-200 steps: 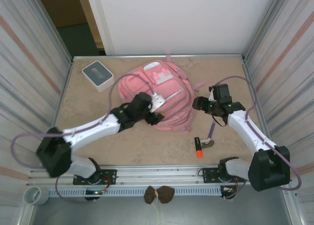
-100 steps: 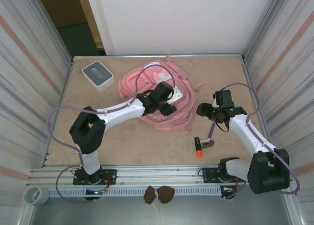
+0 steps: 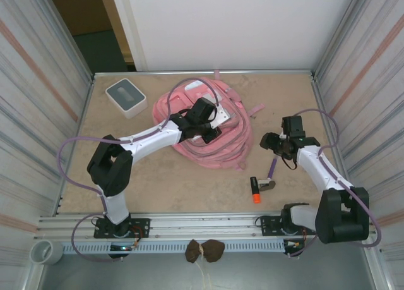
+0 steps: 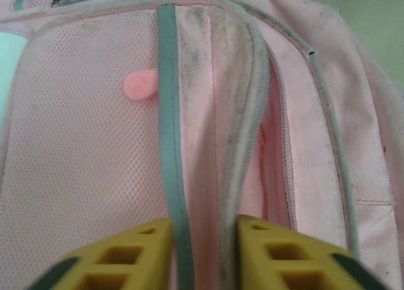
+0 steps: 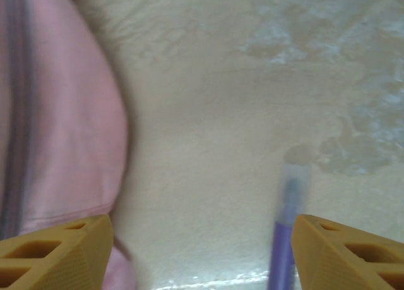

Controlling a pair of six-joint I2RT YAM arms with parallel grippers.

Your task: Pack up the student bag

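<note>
student bag (image 3: 218, 150): large pink fabric backpack, flat on the beige table (image 3: 177, 182), toward the far side (left arm stretched over it)
left gripper (image 4: 203, 223): yellow fingers close together, clamped on a ridge of pink fabric and grey zip trim
beside that grip: pink mesh pocket panel (image 4: 82, 176)
right gripper (image 5: 201, 223): jaws wide apart, holding nothing, low over the table just right of the bag
between its fingers: purple pen (image 5: 284, 239), near the right finger
further out: grey-and-white square box (image 3: 125, 96), far left corner
</note>
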